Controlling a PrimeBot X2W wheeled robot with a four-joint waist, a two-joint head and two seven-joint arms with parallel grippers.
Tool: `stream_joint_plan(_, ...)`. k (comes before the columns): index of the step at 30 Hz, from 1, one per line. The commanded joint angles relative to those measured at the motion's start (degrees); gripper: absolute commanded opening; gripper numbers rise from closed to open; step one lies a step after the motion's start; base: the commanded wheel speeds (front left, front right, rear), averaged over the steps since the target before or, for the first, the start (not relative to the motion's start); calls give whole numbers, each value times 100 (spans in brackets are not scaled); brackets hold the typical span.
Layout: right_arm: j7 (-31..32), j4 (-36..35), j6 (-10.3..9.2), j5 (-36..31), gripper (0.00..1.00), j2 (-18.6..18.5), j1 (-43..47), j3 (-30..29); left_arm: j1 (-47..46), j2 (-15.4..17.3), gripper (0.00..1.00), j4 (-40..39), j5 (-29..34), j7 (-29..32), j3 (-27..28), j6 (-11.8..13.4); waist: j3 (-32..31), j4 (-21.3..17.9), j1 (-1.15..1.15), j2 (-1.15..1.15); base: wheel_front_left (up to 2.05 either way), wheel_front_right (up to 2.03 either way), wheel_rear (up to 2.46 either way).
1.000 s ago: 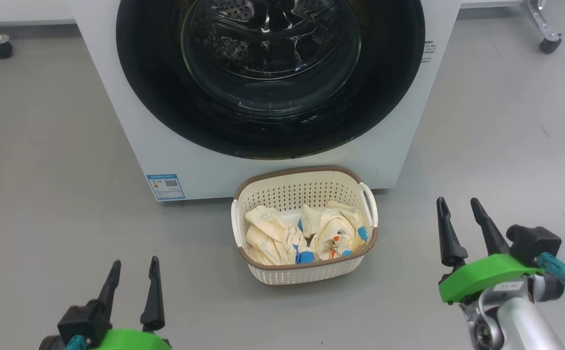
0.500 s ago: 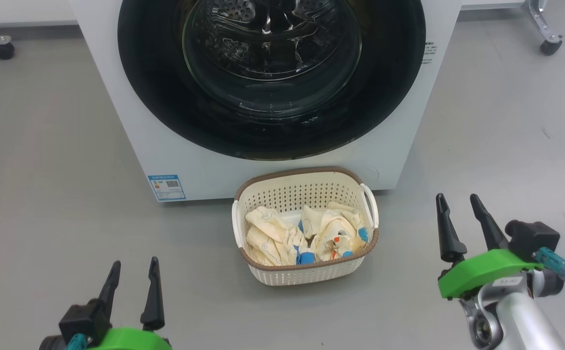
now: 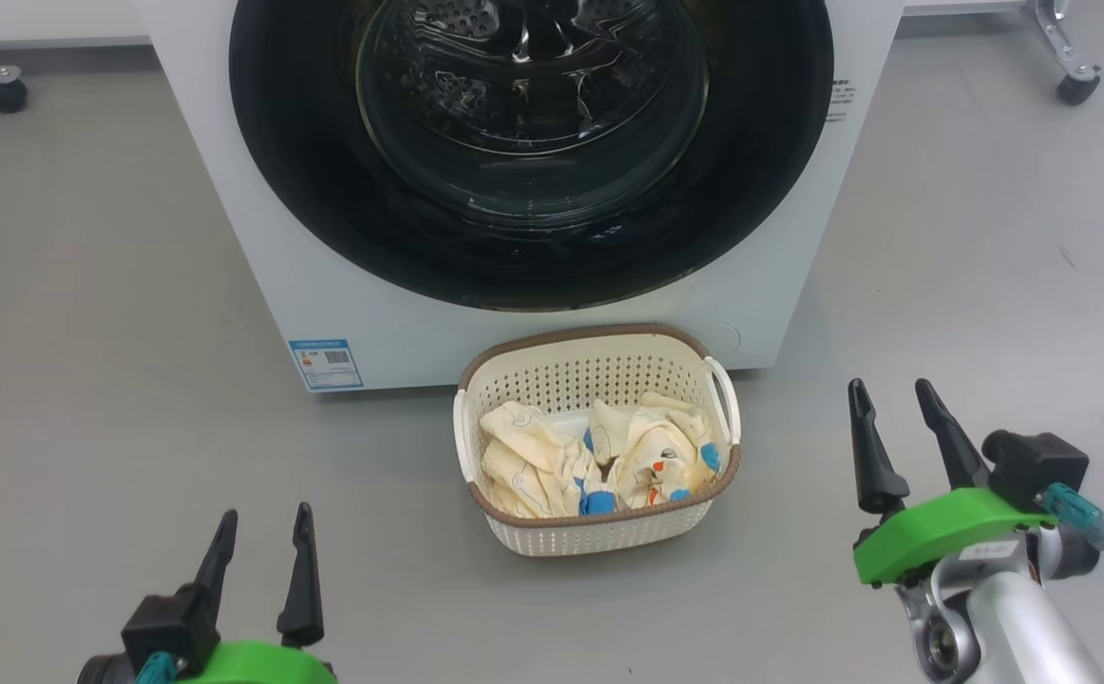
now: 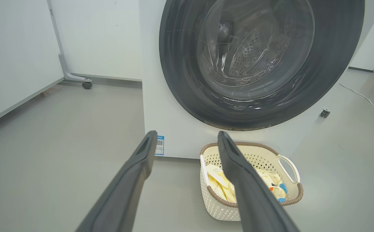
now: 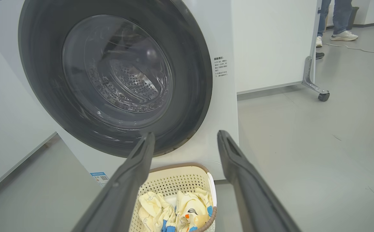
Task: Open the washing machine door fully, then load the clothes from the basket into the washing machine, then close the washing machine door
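Basket [image 3: 598, 446] of clothes [image 3: 595, 461] on the floor before the closed washer door [image 3: 531, 152], between left gripper [image 3: 262, 532] and right gripper [image 3: 894, 399]; both open, empty.

Counting as I go: one washing machine [image 3: 229, 237], one round door [image 3: 305, 190] on its front, one blue label sticker [image 3: 325, 364] low on the panel. One basket [image 3: 599, 537], with two white handles [image 3: 723, 399]. Now the clothes [image 3: 523, 456] inside: I make out two pale yellow bundles, but how many garments that is, I cannot tell. One left end effector [image 3: 265, 513], one right end effector [image 3: 890, 385], two dark fingers [image 3: 870, 456] on each. And two casters [image 3: 6, 95] at the far corners.
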Motion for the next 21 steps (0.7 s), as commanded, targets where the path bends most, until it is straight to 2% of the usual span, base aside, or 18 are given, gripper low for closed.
stream_joint_plan(1, -55, -160, -16, -22, 100, -103, -287, 122, -275, 89, 100, -165, 52, -81, 149, 47, -4, 5, 0, 0, 0, 0, 0)
stream_joint_plan(21, -55, -135, -16, -46, 100, -103, -302, 146, -286, 89, 100, -146, -15, -81, 172, 24, 17, 0, 0, 0, 0, 0, 0)
